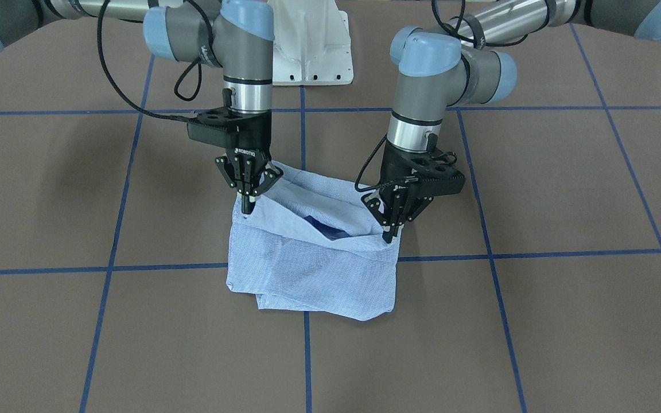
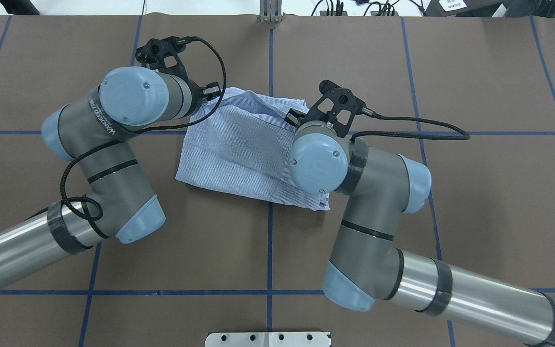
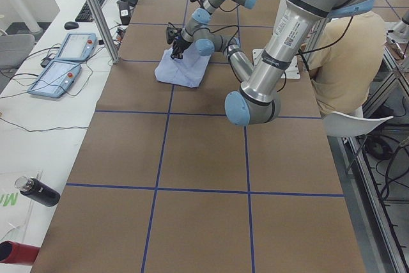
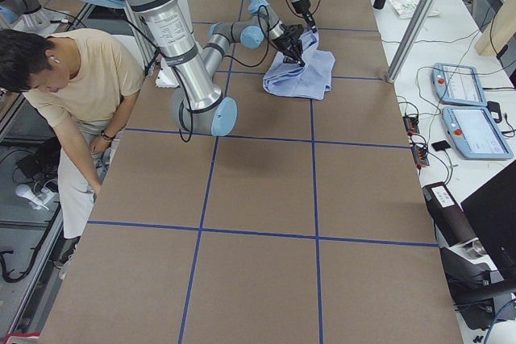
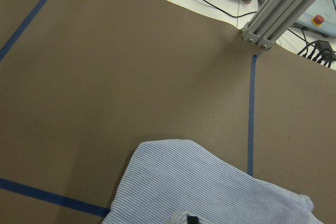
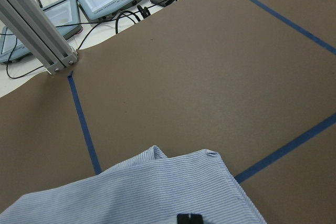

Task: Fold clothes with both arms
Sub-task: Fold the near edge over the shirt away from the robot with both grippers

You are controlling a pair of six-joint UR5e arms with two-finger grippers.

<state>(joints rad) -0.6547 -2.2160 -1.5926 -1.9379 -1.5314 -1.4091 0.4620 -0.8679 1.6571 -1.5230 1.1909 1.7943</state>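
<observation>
- Two claws are clenched on the shirt. The left claw pinches one end of the shirt's edge farther from the white base, and the right claw pinches the other end.
- Between the claws, that edge of the shirt is lifted. The top layer sags open and shows a darker blue patch inside.
- Below the lifted edge, the shirt lies folded in a rough rectangle on the brown table, across a crossing of blue tape lines.
- Above the shirt, the left arm and right arm point their wrists downward.
</observation>
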